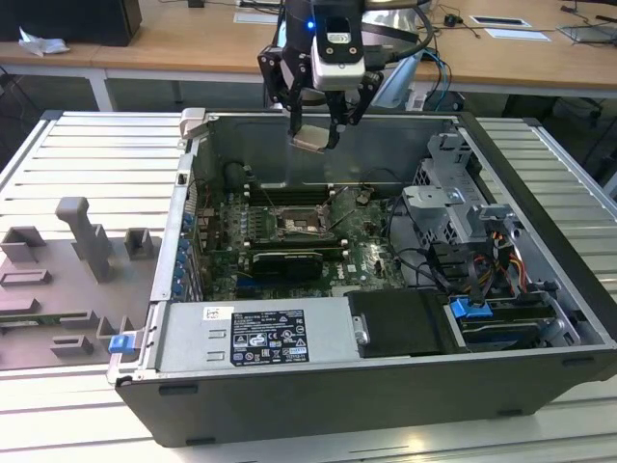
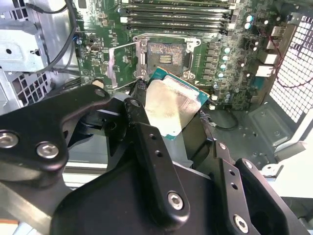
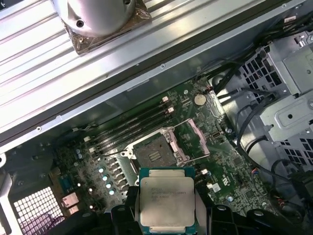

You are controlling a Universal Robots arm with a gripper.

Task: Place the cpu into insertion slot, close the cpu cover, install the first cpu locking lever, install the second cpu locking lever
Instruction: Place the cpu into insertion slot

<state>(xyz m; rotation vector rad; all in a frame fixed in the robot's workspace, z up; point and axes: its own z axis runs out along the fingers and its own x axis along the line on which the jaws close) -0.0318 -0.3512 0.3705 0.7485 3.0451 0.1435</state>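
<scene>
Exterior view: the tool (image 1: 316, 133) hangs over the open computer case (image 1: 405, 386) on the slatted worktop (image 1: 87, 154), clamped on the cpu (image 1: 310, 142) (silver top tilted). In the second wrist view the cpu sits clear above the insertion slot (image 2: 166, 55), and the cpu cover (image 2: 111, 68) stands swung open beside it on the green board (image 2: 230, 73).

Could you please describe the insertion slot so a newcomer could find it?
Look inside the open computer case at the green circuit board. Near its middle sits the insertion slot: square, dark-centred, silver-rimmed, its cpu cover swung open, unlike the long memory slots beside it.
</scene>
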